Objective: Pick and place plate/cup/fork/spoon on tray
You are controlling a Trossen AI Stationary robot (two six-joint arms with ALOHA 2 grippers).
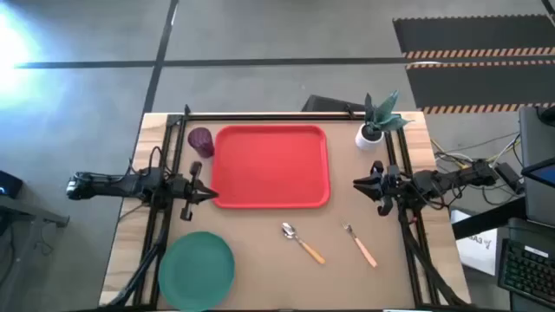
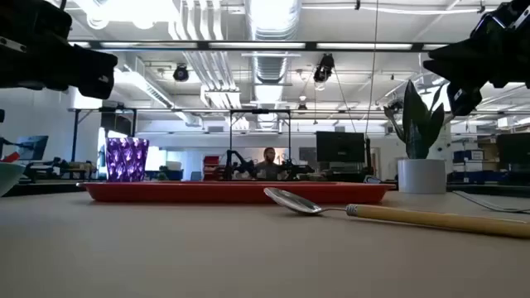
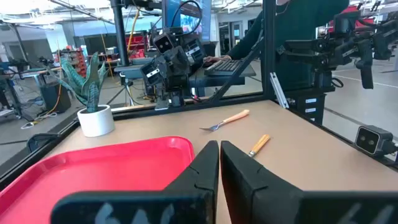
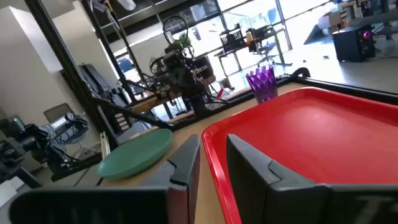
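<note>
Dark left gripper (image 1: 211,193) closed beside tray (image 1: 270,202), right gripper (image 1: 358,183) parted

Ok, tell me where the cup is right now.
In the high view the cup stands on the table just off the tray's far left corner, on the left arm's side, beyond the left gripper. It is not on the tray.

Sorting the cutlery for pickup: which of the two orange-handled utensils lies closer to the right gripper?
The fork, the tined one. It lies toward the right gripper, while the spoon, with its rounded bowl, sits farther toward the table's middle.
</note>
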